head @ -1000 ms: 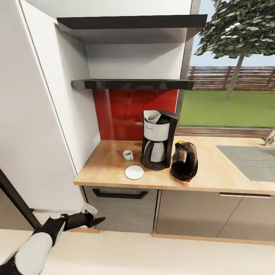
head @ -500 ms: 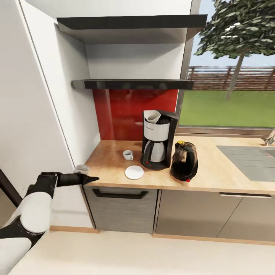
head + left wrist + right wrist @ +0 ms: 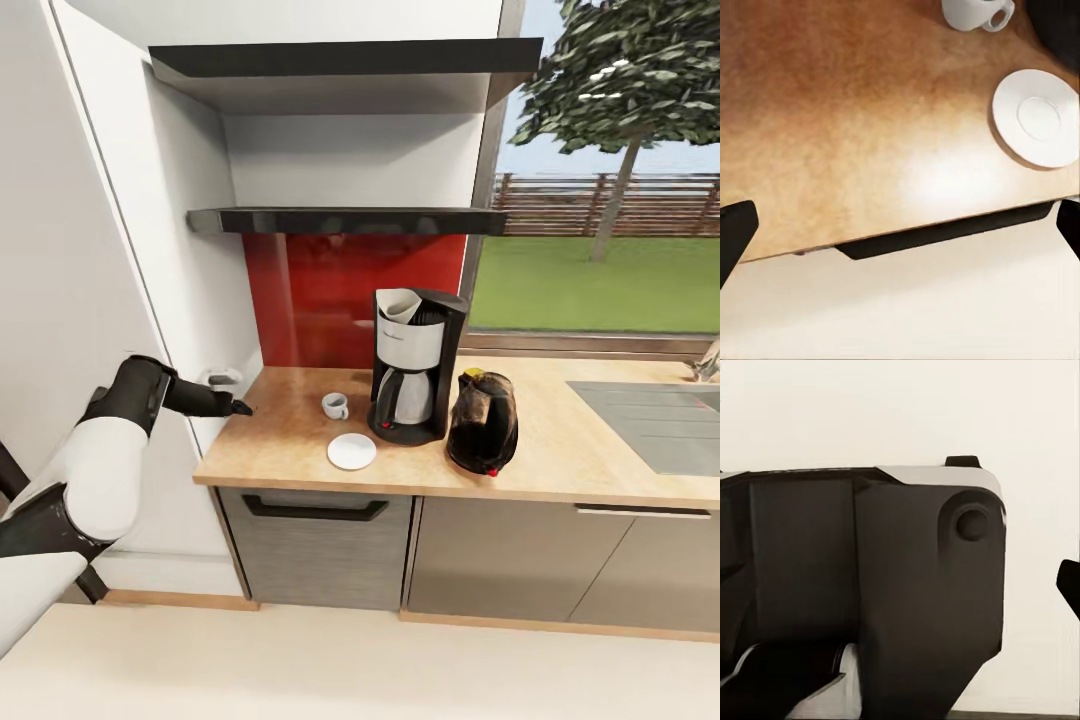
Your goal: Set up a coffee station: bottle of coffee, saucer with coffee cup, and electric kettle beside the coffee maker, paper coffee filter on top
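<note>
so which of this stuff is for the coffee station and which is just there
Job:
coffee maker
filter on its top
cup
saucer
kettle
countertop
shelf
left pincer

Just there:
sink
window
red backsplash

On the tan countertop [image 3: 290,440] the black coffee maker [image 3: 415,365] stands upright, a white paper filter [image 3: 398,304] in its top. The dark kettle [image 3: 483,422] sits just right of it. The small cup [image 3: 335,405] stands left of it, beside the empty white saucer [image 3: 352,451], not on it. Above hangs the black shelf [image 3: 345,220].
</note>
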Robot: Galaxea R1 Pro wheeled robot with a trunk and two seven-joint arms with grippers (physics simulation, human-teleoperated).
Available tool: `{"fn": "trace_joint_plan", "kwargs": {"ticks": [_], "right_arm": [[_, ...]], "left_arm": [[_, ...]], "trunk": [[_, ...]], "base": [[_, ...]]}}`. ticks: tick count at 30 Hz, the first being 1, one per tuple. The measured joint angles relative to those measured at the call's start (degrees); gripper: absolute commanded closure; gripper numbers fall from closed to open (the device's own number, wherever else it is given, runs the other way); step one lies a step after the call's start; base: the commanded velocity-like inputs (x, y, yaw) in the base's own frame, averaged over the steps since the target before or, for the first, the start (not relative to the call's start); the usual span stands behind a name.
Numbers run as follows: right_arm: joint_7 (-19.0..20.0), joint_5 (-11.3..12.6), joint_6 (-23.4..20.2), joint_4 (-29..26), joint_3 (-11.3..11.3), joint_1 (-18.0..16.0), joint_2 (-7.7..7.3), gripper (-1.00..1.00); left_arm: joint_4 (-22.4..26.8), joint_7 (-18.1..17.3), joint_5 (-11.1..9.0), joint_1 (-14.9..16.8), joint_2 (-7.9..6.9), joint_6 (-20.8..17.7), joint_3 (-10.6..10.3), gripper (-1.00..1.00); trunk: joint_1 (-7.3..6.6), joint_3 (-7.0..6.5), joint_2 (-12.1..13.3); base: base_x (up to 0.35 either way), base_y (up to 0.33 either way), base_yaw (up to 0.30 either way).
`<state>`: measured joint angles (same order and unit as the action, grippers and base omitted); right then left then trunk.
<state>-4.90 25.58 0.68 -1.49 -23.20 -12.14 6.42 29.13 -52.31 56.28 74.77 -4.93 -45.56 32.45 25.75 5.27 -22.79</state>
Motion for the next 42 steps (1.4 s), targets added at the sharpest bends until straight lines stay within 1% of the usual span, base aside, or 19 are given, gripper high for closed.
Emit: {"fn": "trace_joint_plan", "kwargs": {"ticks": [2,10,13,42], "right_arm": [[1.00,0.13,-0.12,-0.09,0.04,0.21,0.06,-1.00],[0.99,0.52,-0.20,-0.32,0.24,0.23,0.19,-1.00],[0.98,0.46,-0.11,-0.28,0.18,0.23,0.23,-1.00],[1.10,0.29,0.07,-0.25,0.12,0.23,0.41,-1.00]], "left_arm": [[0.99,0.69,0.00,-0.52,-0.10,-2.09,-0.04,-1.00],[1.06,0.76,-0.09,-0.60,0.03,-2.38,-0.20,-1.00],[1.05,0.71,-0.12,-0.59,0.05,-2.33,-0.20,-1.00],[0.04,0.76,-0.04,-0.67,0.02,-2.14,-0.22,-1.00]], "trunk": [[0.00,0.00,0.00],[0.00,0.00,0.00],[-0.02,0.00,-0.01],[-0.03,0.00,-0.01]], "base": [[0.000,0.000,0.000],[0.002,0.000,0.000],[0.172,0.000,0.000],[0.322,0.000,0.000]]}}
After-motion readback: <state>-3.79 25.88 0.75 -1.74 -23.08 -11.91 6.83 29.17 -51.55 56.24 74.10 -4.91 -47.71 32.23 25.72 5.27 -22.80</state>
